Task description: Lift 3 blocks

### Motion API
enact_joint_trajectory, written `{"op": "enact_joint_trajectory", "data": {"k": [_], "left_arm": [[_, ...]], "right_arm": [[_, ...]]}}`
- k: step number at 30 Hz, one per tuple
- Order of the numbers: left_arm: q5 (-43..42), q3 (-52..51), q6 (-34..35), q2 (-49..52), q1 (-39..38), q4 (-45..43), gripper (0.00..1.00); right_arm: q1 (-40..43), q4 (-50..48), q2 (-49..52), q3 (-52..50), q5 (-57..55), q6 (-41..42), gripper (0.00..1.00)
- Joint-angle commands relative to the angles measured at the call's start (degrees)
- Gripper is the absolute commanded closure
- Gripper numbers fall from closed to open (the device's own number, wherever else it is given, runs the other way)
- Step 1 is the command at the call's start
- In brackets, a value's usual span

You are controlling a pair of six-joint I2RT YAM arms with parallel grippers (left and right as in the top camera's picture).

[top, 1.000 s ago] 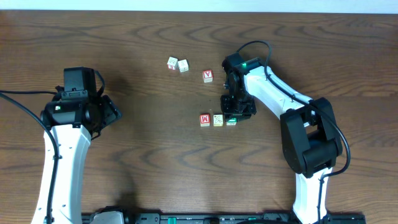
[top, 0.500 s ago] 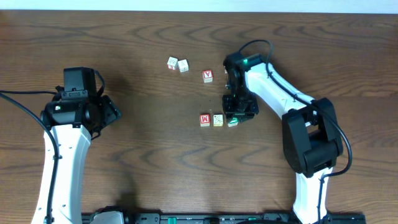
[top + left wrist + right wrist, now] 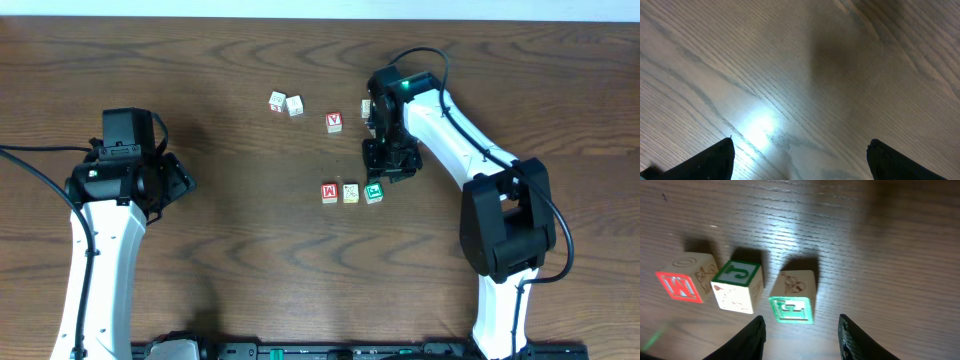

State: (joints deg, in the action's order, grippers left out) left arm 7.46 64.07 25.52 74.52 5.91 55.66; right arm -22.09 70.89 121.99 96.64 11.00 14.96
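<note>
Far to the left of the red M block (image 3: 329,193), over the brown wooden counter (image 3: 240,250), hangs the left gripper (image 3: 178,180). Its jaws are wide apart and hold nothing. The left wrist view shows only two dark fingertips (image 3: 710,160) at the bottom corners, with bare wood and a bright spot of light between them.

Up and to the left of the M block sit two small blocks close together. One is a pale block with some red on it (image 3: 277,101), and a plain pale block (image 3: 295,105) is just beside it. Straight up from the M block, a little way off, is another red block (image 3: 334,122) with a white letter like a V.

The M block is the left end of a short row of three. Just to its right is the cream block (image 3: 351,193), and next after that is the green block (image 3: 373,192). All three sit flat on the counter. From the right wrist view, the M block and the cream block look like they touch. The green block stands a tiny gap away and is turned a little.

Up and to the right of the M block, just beside the green block, is the right gripper (image 3: 383,172). Its jaws are partly apart, wider than one block, and nothing is between them. The green block sits on the wood just past the black fingertips (image 3: 752,335).
</note>
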Motion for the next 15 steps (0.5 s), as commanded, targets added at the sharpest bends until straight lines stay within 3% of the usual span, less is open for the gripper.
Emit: {"op": "enact_joint_trajectory", "data": {"k": [1, 4, 10, 15], "left_arm": [[0.55, 0.22, 0.31, 0.17, 0.24, 0.22, 0.15], [0.52, 0.22, 0.31, 0.17, 0.24, 0.22, 0.15], [0.52, 0.22, 0.31, 0.17, 0.24, 0.22, 0.15], [0.52, 0.22, 0.31, 0.17, 0.24, 0.24, 0.15]], "right_arm": [[-0.55, 0.13, 0.37, 0.9, -0.04, -3.85, 0.56], [-1.97, -0.9, 0.37, 0.52, -0.48, -7.32, 0.55], [-4.2, -3.04, 0.37, -1.31, -5.18, -7.32, 0.46], [-4.52, -4.22, 0.37, -3.48, -5.86, -7.32, 0.44]]}}
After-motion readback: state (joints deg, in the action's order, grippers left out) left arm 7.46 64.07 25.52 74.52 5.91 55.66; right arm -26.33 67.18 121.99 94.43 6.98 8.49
